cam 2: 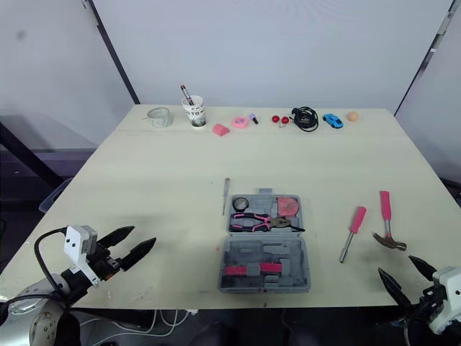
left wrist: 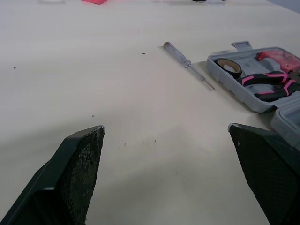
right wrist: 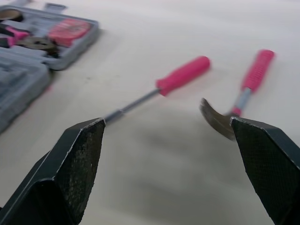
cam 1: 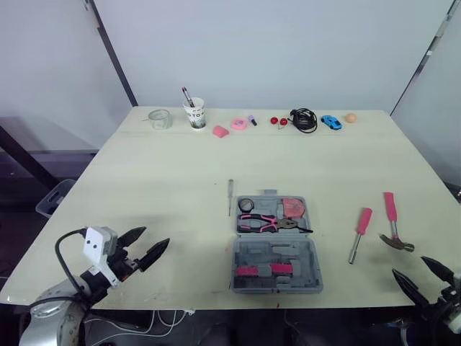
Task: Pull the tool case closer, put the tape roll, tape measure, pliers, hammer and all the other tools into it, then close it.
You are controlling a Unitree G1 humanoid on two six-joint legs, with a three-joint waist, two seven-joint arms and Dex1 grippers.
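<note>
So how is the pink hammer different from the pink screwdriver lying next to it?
The hammer ends in a wide curved metal head; the screwdriver ends in a thin straight shaft. The hammer lies farther to the robot's right, the screwdriver nearer the tool case. Both have pink handles and lie flat on the table, outside the case.

Far edge of table (cam 1: 144, 187), row from left to right: glass jar (cam 1: 160, 119), paper cup (cam 1: 194, 113) with a pen (cam 1: 186, 96) standing in it, pink block (cam 1: 220, 131), pink round item (cam 1: 239, 124), small purple item (cam 1: 252, 120), two red balls (cam 1: 279, 121), coiled black cable (cam 1: 304, 120), blue toy car (cam 1: 330, 122), orange ball (cam 1: 350, 117). Grey bin (cam 1: 54, 198) on floor beside the table's left edge.
</note>
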